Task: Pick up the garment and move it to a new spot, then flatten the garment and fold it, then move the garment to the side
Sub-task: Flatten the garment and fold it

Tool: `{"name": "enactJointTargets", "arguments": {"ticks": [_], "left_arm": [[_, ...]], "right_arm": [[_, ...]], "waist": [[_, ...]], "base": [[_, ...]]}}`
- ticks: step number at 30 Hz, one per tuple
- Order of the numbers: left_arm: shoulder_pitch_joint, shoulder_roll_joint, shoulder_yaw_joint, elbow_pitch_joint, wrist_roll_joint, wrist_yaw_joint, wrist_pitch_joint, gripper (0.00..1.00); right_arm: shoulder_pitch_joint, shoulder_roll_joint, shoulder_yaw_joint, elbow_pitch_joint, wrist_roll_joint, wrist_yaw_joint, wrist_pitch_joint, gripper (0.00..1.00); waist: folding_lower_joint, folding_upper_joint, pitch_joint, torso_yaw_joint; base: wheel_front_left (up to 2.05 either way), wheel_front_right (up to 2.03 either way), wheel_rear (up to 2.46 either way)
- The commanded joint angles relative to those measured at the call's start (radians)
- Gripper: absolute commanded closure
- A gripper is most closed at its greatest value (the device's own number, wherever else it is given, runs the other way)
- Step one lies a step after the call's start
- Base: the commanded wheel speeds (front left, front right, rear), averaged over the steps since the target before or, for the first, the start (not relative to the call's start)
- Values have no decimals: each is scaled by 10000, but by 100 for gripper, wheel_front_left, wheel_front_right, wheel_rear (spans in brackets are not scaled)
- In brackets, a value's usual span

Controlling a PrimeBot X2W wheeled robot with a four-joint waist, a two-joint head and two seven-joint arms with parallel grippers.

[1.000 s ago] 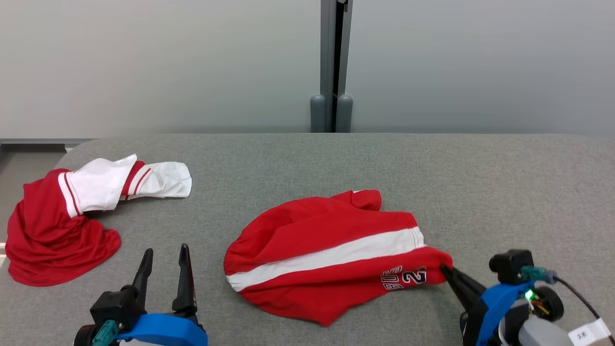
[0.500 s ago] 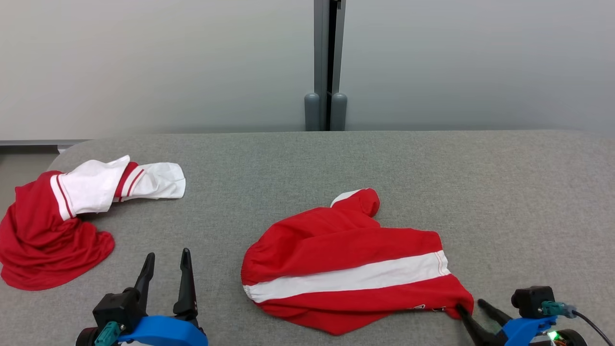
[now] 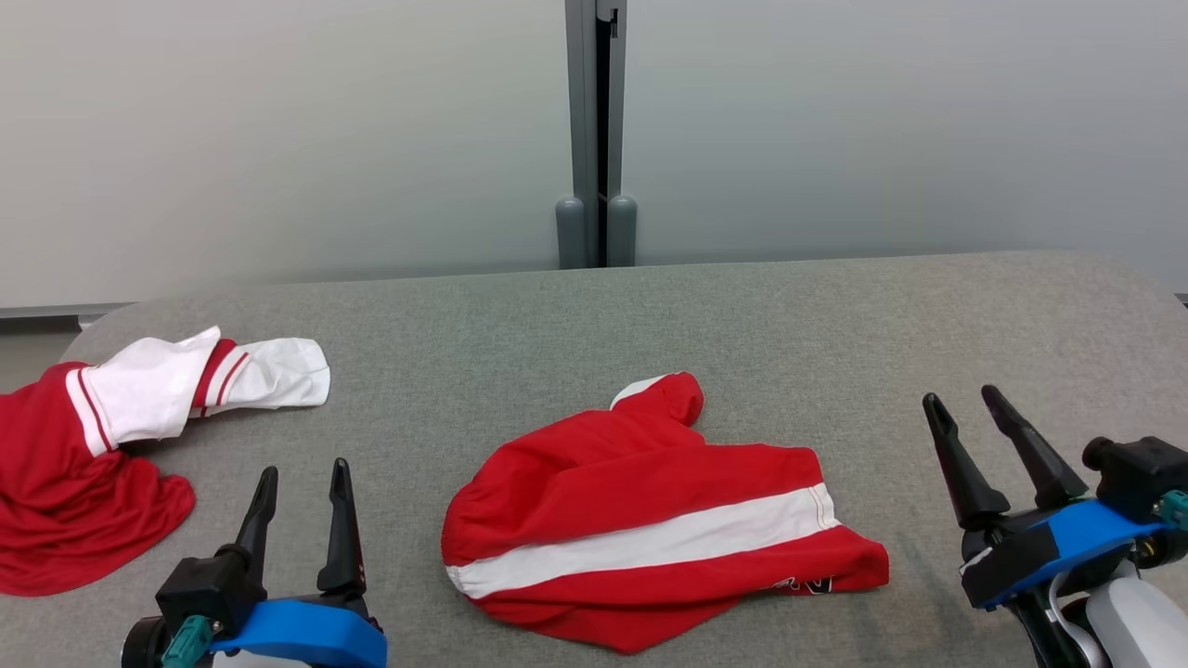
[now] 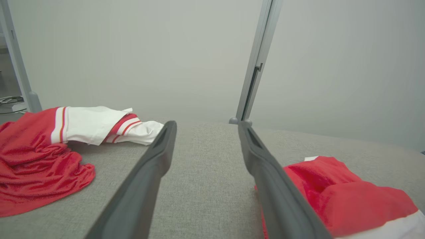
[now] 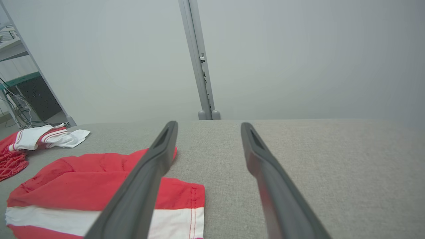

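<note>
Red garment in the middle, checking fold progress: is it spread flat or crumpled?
Crumpled: the red garment lies rumpled on the grey table, layers lapping over each other, outline uneven.

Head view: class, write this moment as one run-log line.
red striped garment: crumpled on table, ungripped | left gripper: open, empty | right gripper: open, empty | next: flatten

My table [image 3: 789, 325] wears a grey woven cloth, matt and slightly coarse. The garment [image 3: 640, 501] is soft red cloth with a white band, dull-surfaced. The second garment [image 3: 83, 492] at my left shows a faint sheen. My left gripper [image 3: 302, 471] and right gripper [image 3: 961, 397] have smooth, matt, dark plastic fingers [image 4: 149, 176].
</note>
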Motion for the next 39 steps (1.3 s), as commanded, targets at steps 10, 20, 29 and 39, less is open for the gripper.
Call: {"name": "enactJointTargets", "arguments": {"ticks": [10,20,29,39], "left_arm": [[221,-136,260,-639,459,-349,-26,0],[350,-322,575,-140,726,-446,-26,0],[176,-457,574,25,721,-579,-26,0],[-96,-314,-325,334,-1176,-867,1553,0]], "right_arm": [[1238,1737,-2232,-1115,-2257,1,-37,0],[1140,2051,-2473,-716,-2960,1,-37,0],[1002,2069,-2298,-334,-2911,1,-38,0],[-146,1534,-619,1575,-1956,1,1140,0]], "waist": [[0,-1,-176,-215],[0,-1,-187,-297],[0,-1,-142,-208],[0,-1,12,172]], "base": [[0,0,0],[0,0,0],[0,0,0],[0,0,0]]}}
